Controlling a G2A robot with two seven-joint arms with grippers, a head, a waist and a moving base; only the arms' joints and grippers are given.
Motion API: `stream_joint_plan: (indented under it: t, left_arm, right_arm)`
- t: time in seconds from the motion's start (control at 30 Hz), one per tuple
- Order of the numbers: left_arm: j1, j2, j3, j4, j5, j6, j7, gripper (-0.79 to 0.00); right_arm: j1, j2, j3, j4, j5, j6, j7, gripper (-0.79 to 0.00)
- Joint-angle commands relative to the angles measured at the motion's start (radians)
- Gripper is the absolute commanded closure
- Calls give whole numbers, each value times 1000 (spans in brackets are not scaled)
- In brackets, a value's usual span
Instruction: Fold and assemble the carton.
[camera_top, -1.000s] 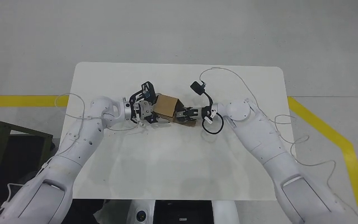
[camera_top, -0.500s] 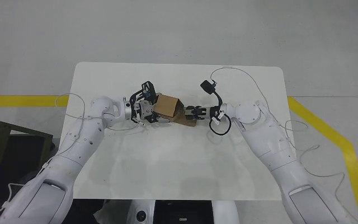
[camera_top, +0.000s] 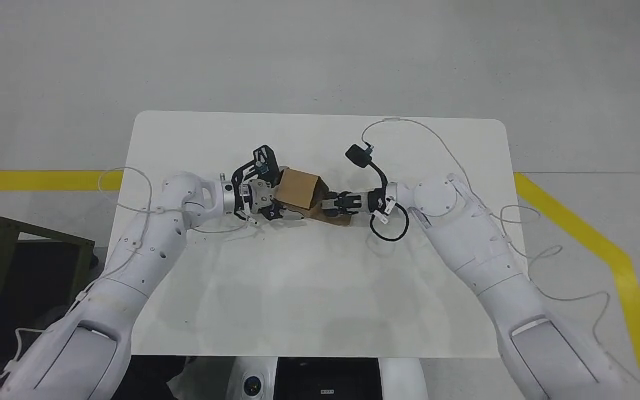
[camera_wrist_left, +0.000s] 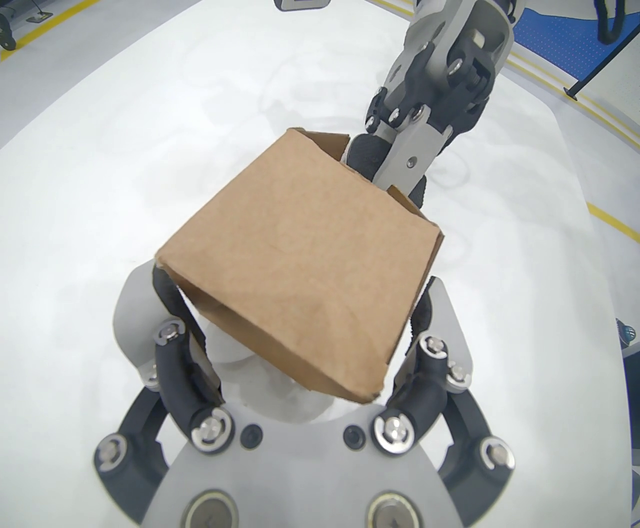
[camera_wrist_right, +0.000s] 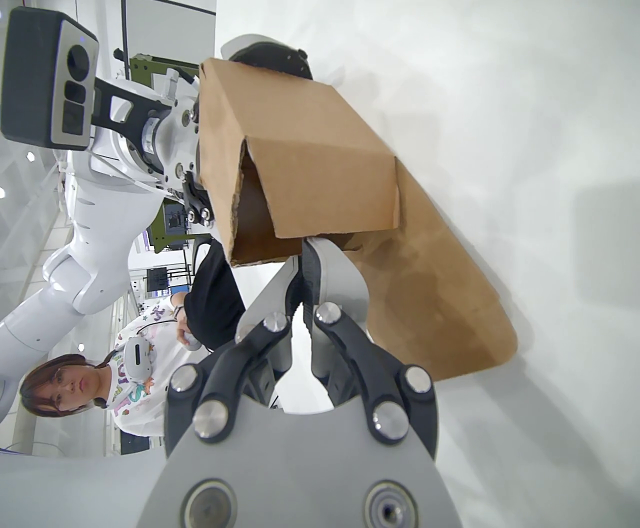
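Observation:
A brown carton (camera_top: 298, 187) sits partly formed at the table's middle, held off the surface in the left wrist view (camera_wrist_left: 300, 260). My left gripper (camera_top: 262, 196) is open around the carton, one finger (camera_wrist_left: 170, 310) on each side of its near end. From the opposite side, my right gripper (camera_top: 333, 204) has its fingers (camera_wrist_right: 320, 280) shut together, tips at the edge of a folded end flap (camera_wrist_right: 330, 200) at the carton's open end. A long flap (camera_wrist_right: 435, 310) trails from that end down onto the table. The right gripper (camera_wrist_left: 395, 170) also shows at the carton's far end in the left wrist view.
The white table (camera_top: 420, 290) has open room in front and to both sides. A thin white cable (camera_top: 440, 150) loops over the back right of the table, and another cable (camera_top: 115, 180) trails off the left edge.
The right gripper drew back from the carton to the right, then returned to its open end. The left gripper and carton stayed put.

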Motion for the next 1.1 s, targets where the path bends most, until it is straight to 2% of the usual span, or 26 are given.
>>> stream_joint_plan:
  t: [0.0, 0.1, 0.27, 0.33, 0.47, 0.67, 1.07]
  left_arm:
    - [0, 0, -2, 0, -1, 1, -1, -785]
    - [-2, -1, -5, 3, -2, 1, -3, -785]
    - [-2, 0, -10, 7, 0, -1, -4, -785]
    - [-2, -1, -11, 8, -1, -1, -4, -785]
    - [-1, -1, -13, 6, -2, -2, -4, -785]
    - [1, -3, -15, 5, -7, 0, -8, -785]
    - [2, -10, -11, 3, -8, 9, 2, -785]
  right_arm:
    - [13, -4, -4, 20, 5, 0, -6, 0]
    - [25, -3, 5, 42, 2, 11, -21, 0]
    - [32, 5, 21, 41, 23, 63, 58, 0]
    - [33, 10, 31, 36, 13, 66, 49, 0]
    - [25, 14, 37, 30, -6, 32, 18, 0]
    - [48, 4, 28, 97, -22, -3, -57, 0]
    - [114, -40, -30, 210, 50, -108, -23, 0]
